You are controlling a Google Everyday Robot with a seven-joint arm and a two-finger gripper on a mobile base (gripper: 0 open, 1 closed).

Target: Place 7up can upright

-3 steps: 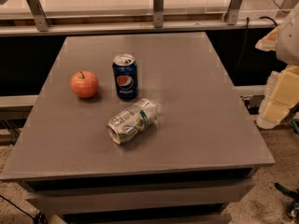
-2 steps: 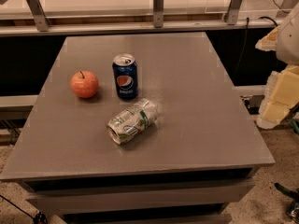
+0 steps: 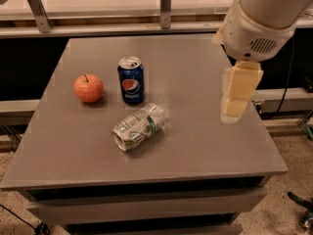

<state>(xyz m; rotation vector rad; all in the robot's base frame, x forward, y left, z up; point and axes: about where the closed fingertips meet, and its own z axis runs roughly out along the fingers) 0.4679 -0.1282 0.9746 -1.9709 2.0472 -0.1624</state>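
The 7up can [image 3: 139,126], silvery-white with green markings, lies on its side near the middle of the grey table [image 3: 205,146], its top end toward the front left. My gripper [image 3: 238,93] hangs from the white arm over the table's right part, well to the right of the can and above the surface. It holds nothing that I can see.
A dark blue Pepsi can [image 3: 131,80] stands upright just behind the 7up can. A red apple [image 3: 88,88] sits to its left. A rail with metal posts [image 3: 165,6] runs along the back. The table's right edge is close under the arm.
The arm has moved left from beside the table's right edge to over its right part. The cans and apple have not moved.
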